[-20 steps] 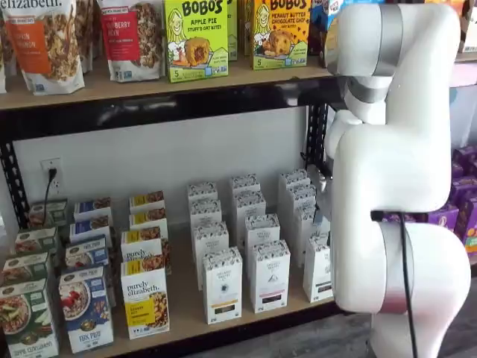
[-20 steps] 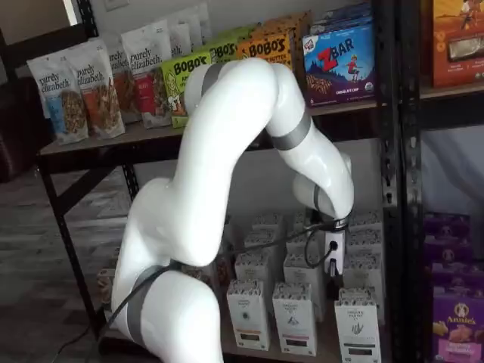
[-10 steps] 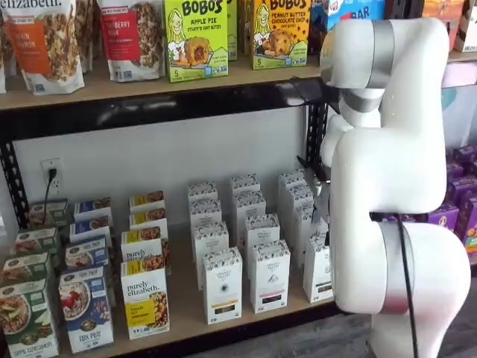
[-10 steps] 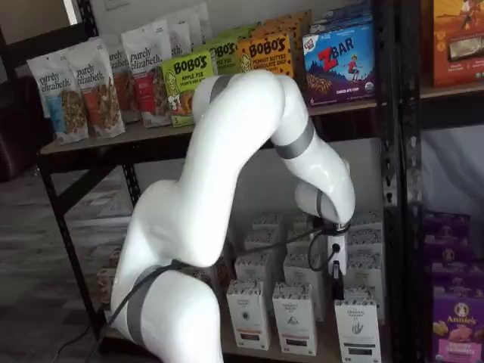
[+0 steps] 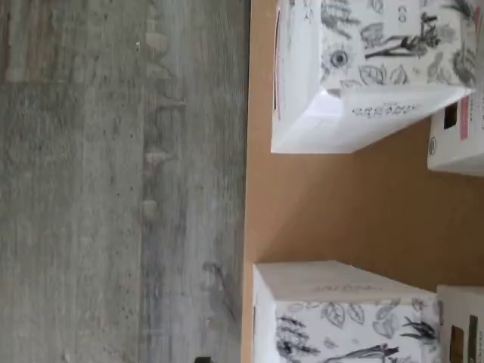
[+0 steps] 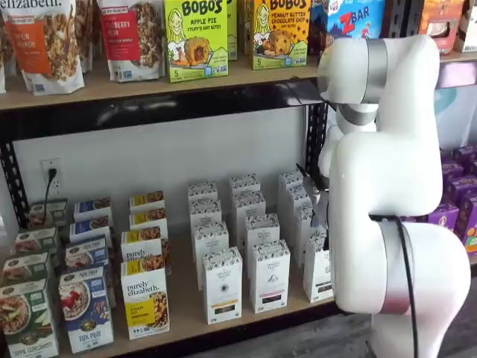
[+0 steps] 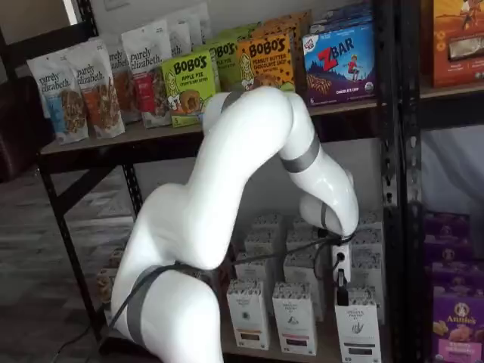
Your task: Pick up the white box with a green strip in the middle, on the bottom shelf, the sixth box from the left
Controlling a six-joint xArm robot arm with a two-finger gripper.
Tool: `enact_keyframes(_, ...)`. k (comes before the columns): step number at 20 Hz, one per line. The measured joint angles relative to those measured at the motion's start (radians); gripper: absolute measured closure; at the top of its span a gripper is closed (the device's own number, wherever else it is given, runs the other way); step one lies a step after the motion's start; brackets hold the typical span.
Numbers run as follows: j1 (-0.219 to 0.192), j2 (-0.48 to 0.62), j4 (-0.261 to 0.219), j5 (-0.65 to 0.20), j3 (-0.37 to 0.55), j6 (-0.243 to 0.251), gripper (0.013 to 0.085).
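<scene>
A white wall (image 6: pixel 149 149) with a power outlet (image 6: pixel 51 173) and a plugged-in cord backs the black metal rack (image 7: pixel 393 151), which stands on a grey wood-plank floor (image 5: pixel 113 189), and a dark piece of furniture (image 7: pixel 19 113) sits off to one side.

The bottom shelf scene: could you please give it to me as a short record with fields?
arm: white, reaching in before the shelves
gripper: open, holding nothing, just above the white box
white box: upright, front of its row on the bottom shelf
neighbours: like white cartons in rows, granola boxes beside them
wrist view: bare board between two cartons, floor past the shelf edge
</scene>
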Motion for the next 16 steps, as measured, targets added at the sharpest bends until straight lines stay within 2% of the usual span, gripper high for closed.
enact_keyframes(7, 0.003, 0.066, -0.022, -0.012, -0.062, 0.021, 0.0130)
enact_keyframes(13, 0.004, 0.121, -0.088, -0.012, -0.111, 0.080, 0.0130)
enact_keyframes(16, 0.006, 0.140, -0.101, -0.018, -0.121, 0.093, 0.0130)
